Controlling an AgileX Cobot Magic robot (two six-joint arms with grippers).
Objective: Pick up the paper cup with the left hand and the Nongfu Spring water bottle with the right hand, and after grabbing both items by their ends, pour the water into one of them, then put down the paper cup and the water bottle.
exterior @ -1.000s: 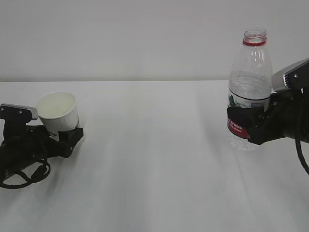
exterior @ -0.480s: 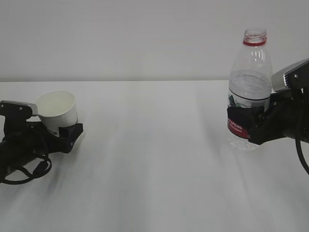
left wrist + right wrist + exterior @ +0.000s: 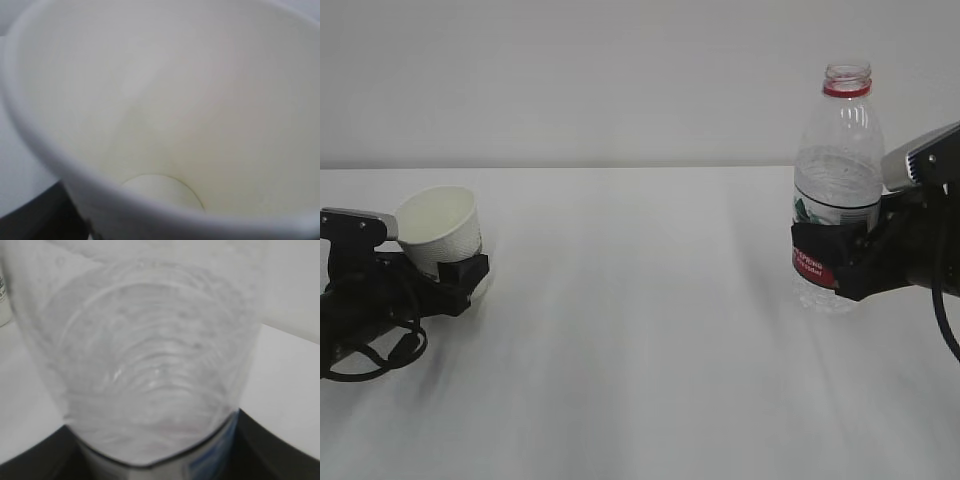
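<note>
Near the left edge of a plain white table (image 3: pixel 640 350), the left hand (image 3: pixel 438 272), a black robot gripper trailing looped black cables (image 3: pixel 365 360), lies low over the surface with the paper cup (image 3: pixel 440 232) sitting between its jaws. The cup is white and tilts, its open mouth turned up and toward the camera; the jaws press its sides. The wrist camera on that arm looks straight into the cup (pale, creamy walls and a round bottom), and whether any liquid lies inside cannot be told. The middle of the table is bare white. Toward the right edge, the Nongfu Spring water bottle (image 3: pixel 837 190) is held upright above the table, capless, a red ring at its neck, clear ribbed plastic above a red and white label. The right hand (image 3: pixel 835 262), black with a light grey box behind it, is clamped around the bottle's lower half. The water (image 3: pixel 150 375) shows in the right wrist view as a rippled clear surface inside the bottle.
</note>
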